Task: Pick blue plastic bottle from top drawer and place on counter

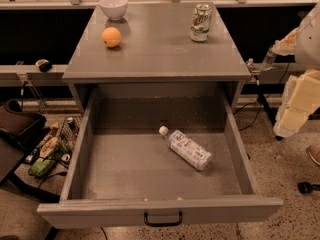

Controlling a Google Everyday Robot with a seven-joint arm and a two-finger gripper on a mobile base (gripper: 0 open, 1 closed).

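The blue plastic bottle [186, 148] lies on its side in the open top drawer [160, 210], right of centre, with its white cap pointing to the back left. The drawer is pulled fully out, its black handle at the front. The grey counter [157, 51] is above it. My gripper [296, 104] hangs at the right edge of the view, to the right of the cabinet and well away from the bottle. It holds nothing that I can see.
On the counter stand a white bowl [113, 7] at the back left, an orange [111, 37] in front of it, and a green-and-white soda can [200, 22] at the back right. A small clear bottle [269, 57] stands off to the right. Clutter lies on the floor at left [47, 154].
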